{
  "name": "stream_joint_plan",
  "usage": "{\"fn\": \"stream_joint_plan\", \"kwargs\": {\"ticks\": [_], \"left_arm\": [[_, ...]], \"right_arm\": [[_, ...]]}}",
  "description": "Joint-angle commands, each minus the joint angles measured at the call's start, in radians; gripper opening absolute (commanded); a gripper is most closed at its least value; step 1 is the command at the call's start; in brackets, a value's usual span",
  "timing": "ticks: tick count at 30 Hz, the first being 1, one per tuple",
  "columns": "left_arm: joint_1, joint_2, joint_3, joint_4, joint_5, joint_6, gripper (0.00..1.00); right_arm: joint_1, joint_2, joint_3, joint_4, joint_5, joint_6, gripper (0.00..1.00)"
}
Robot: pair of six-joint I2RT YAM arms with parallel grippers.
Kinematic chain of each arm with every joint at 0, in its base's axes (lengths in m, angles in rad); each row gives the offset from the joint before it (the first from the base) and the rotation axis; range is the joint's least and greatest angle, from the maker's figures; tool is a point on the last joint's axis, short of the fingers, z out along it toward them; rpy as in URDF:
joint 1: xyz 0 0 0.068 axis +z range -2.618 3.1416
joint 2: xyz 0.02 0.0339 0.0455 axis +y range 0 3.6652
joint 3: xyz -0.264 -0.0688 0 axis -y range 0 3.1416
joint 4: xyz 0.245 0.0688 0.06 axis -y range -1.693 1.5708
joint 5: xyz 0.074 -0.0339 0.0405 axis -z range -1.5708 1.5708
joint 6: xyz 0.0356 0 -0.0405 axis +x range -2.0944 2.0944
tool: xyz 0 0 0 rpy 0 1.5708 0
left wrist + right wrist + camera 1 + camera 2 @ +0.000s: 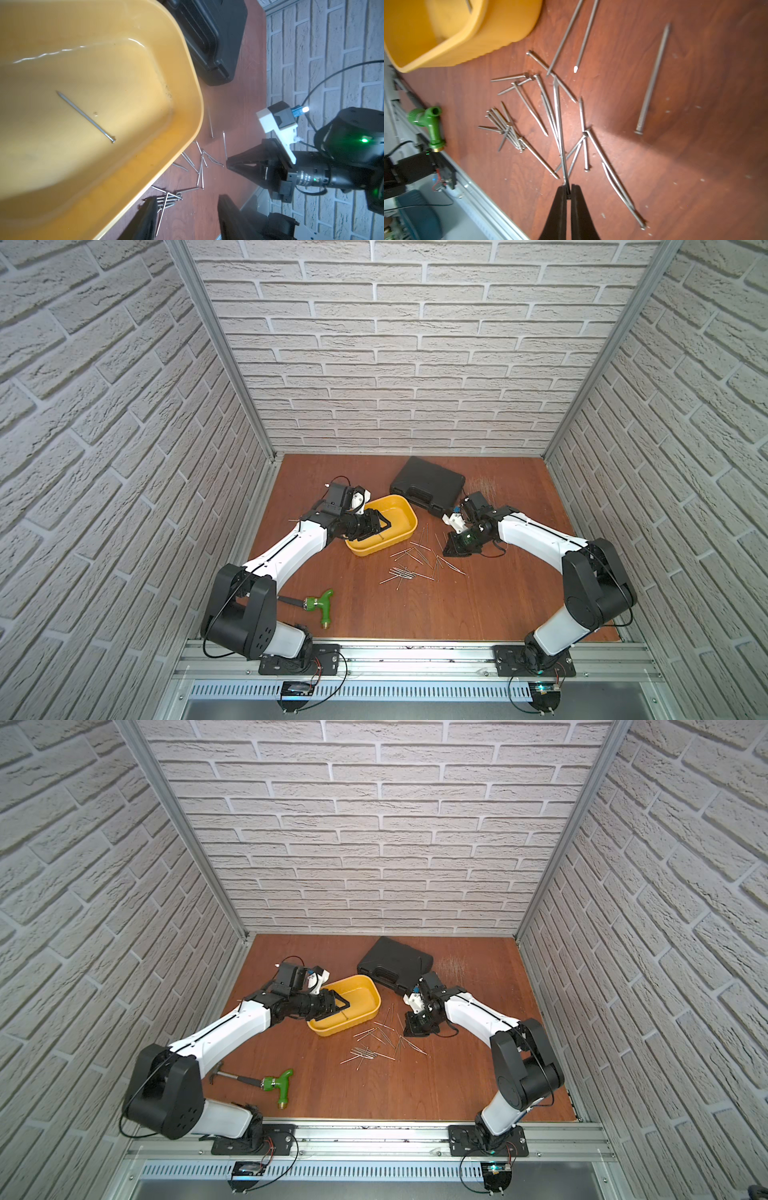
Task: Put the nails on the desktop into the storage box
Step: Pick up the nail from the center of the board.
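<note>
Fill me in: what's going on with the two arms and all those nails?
It's clearing nails off the desktop into the yellow storage box. The left gripper hovers over the box with its jaws apart and nothing in them; one nail lies on the box floor. The right gripper is shut on the end of a single nail down by the pile. The other nails lie scattered on the desktop beside the box.

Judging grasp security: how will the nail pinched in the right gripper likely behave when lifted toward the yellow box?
Likely stiff: the nail juts straight from the right gripper. Pinched only at one end between narrow fingers, the smooth shaft may pivot or slip. Dropped on the desktop, it would probably roll.
</note>
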State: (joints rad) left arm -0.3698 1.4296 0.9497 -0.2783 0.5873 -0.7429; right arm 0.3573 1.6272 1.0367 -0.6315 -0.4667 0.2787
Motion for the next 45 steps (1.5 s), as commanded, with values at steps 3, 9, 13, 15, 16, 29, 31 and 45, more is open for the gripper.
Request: {"fn": "stream_joint_plan", "kwargs": {"ticks": [3,9,13,15,16,29,31,45], "left_arm": [[-0.007,-0.035,-0.041,0.159,0.065,-0.049,0.55],[-0.032,-0.033,-0.065,0.266,0.085,-0.087,0.55],[-0.067,-0.013,-0.059,0.337,0.101,-0.106,0.55],[-0.084,0.000,-0.050,0.364,0.102,-0.110,0.55],[-0.096,0.008,-0.044,0.376,0.103,-0.111,0.55],[-0.177,0.076,0.027,0.412,0.096,-0.104,0.53],[-0.184,0.083,0.033,0.401,0.093,-0.098,0.52],[-0.208,0.089,0.032,0.381,0.079,-0.090,0.37]], "right_arm": [[-0.005,-0.047,-0.016,0.102,-0.137,0.081,0.06],[-0.006,-0.089,-0.019,0.155,-0.184,0.139,0.06],[-0.003,-0.120,-0.021,0.184,-0.217,0.177,0.06],[0.000,-0.134,-0.023,0.194,-0.229,0.192,0.06],[0.004,-0.142,-0.023,0.199,-0.236,0.200,0.06],[0.075,-0.186,0.006,0.240,-0.289,0.261,0.05],[0.084,-0.187,0.010,0.245,-0.287,0.270,0.05],[0.124,-0.172,0.065,0.256,-0.261,0.289,0.05]]}}
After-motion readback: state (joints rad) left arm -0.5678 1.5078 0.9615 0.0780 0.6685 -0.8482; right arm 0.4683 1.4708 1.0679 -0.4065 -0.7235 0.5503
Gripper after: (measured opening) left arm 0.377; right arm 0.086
